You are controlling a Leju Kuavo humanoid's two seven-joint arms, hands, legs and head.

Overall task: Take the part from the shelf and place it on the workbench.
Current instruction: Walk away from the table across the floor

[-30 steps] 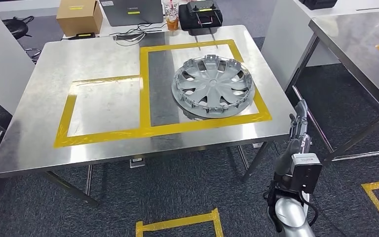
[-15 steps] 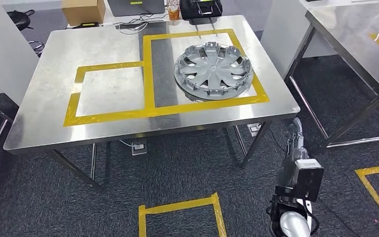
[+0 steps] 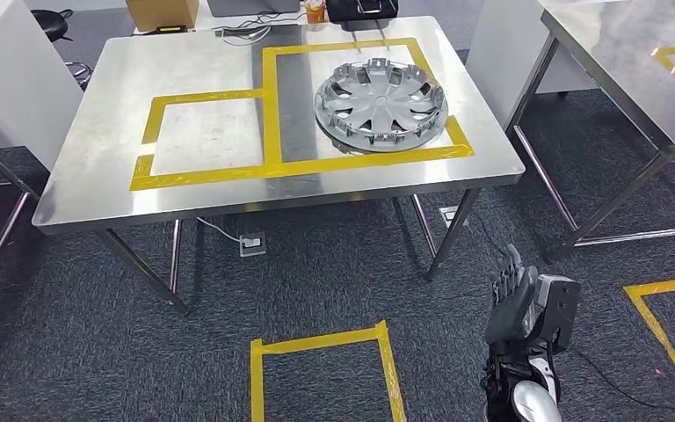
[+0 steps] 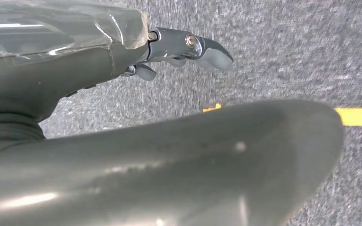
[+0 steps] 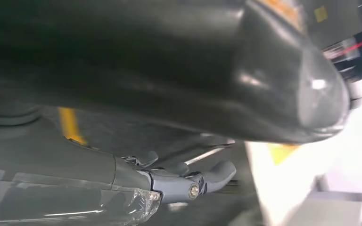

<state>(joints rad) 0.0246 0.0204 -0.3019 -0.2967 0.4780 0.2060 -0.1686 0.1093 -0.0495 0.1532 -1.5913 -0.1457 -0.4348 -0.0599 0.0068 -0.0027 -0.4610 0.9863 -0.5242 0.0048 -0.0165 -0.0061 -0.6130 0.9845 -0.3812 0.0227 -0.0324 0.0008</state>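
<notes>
Hubcap [image 3: 381,98] already flat on workbench [image 3: 105,132], inside right yellow-taped box [image 3: 268,105], well apart from right hand [image 3: 511,299] fingers, which are spread, holding nothing, low over carpet. Left hand [image 4: 188,49] hangs over floor, fingers apart, nothing between them. Placement looks done; nothing visibly left.

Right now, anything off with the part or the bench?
Nothing stands out. The hubcap lies flat on the workbench, inside the larger yellow tape outline, not overhanging. The right hand hangs beside the bench holding nothing, fingers apart.
</notes>
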